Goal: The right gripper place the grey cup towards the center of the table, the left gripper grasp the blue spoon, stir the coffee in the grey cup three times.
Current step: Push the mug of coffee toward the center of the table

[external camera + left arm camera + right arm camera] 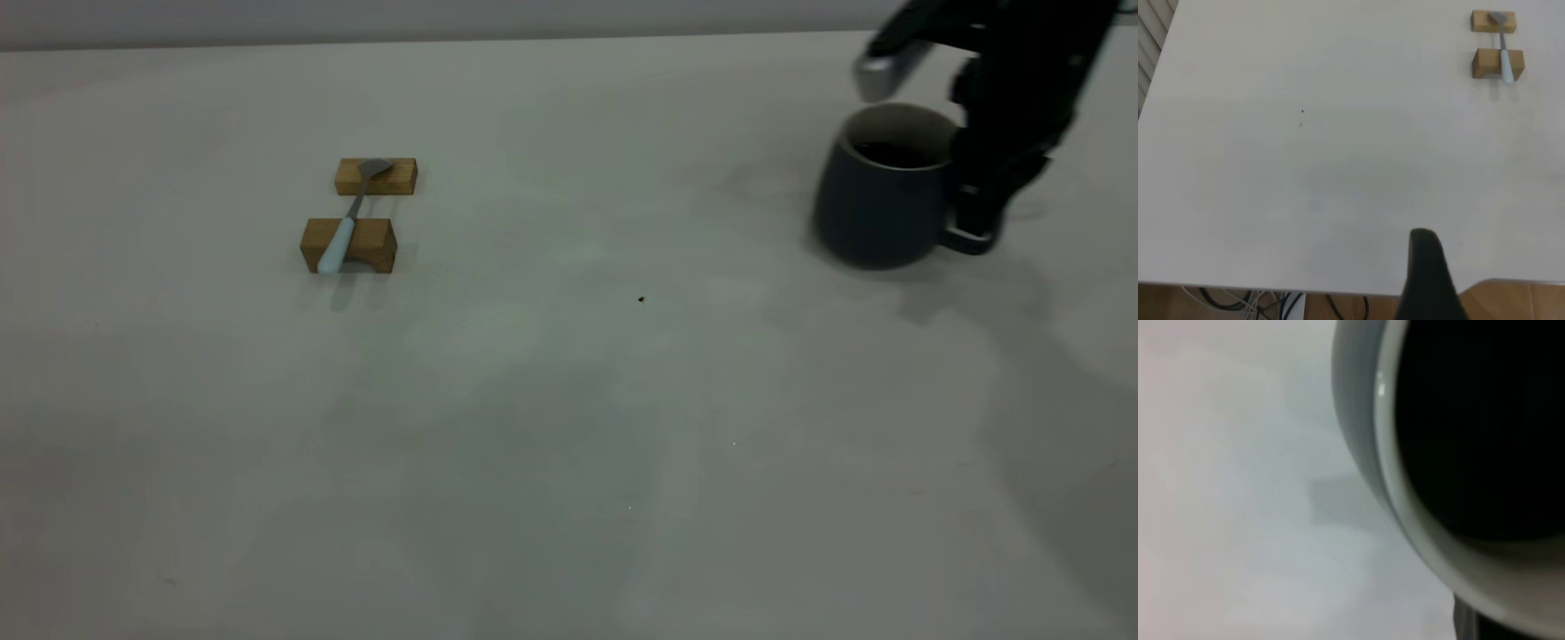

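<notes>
The grey cup (876,209) stands at the table's (569,427) far right, with dark coffee (893,154) inside. My right gripper (978,212) reaches down beside it and is shut on the cup's loop handle. In the right wrist view the cup's wall (1358,420) and the coffee (1485,420) fill the right part of the picture. The blue spoon (347,222) lies across two wooden blocks at the left, bowl on the far block. My left gripper (1426,273) shows only as a dark shape over the table's edge, far from the spoon (1503,53).
The spoon rests on the far block (400,176) and the near block (373,247). A tiny dark speck (641,300) marks the table's middle. Cables (1271,303) hang below the table's edge on the left arm's side.
</notes>
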Robot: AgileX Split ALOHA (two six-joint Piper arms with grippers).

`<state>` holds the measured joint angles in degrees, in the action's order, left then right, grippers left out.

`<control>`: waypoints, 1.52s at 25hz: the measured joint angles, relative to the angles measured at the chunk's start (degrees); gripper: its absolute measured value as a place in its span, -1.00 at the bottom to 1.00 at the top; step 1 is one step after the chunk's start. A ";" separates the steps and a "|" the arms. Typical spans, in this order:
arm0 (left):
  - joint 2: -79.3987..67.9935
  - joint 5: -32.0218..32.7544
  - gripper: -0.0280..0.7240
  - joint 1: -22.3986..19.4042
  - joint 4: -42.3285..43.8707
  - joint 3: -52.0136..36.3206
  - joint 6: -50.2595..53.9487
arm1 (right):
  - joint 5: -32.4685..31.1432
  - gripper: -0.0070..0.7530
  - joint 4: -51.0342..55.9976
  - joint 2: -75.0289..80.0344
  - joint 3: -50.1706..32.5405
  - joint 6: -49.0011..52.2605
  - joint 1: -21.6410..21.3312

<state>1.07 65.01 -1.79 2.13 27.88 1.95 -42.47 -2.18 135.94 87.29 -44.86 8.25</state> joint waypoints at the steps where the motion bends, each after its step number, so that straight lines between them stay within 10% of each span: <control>1: 0.00 0.00 0.62 0.00 0.00 0.00 0.00 | -0.49 -0.54 -0.28 0.00 0.63 1.32 1.38; 20: 0.00 0.00 0.62 0.00 0.00 0.00 0.00 | 2.25 -0.54 -0.57 0.20 4.07 14.24 18.48; 38: 0.00 0.00 0.62 0.00 0.00 0.00 0.00 | 4.80 -0.40 3.06 0.20 4.07 14.34 19.75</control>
<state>1.07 65.01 -1.79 2.13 27.88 1.95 -37.67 0.88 136.14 91.36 -30.51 28.00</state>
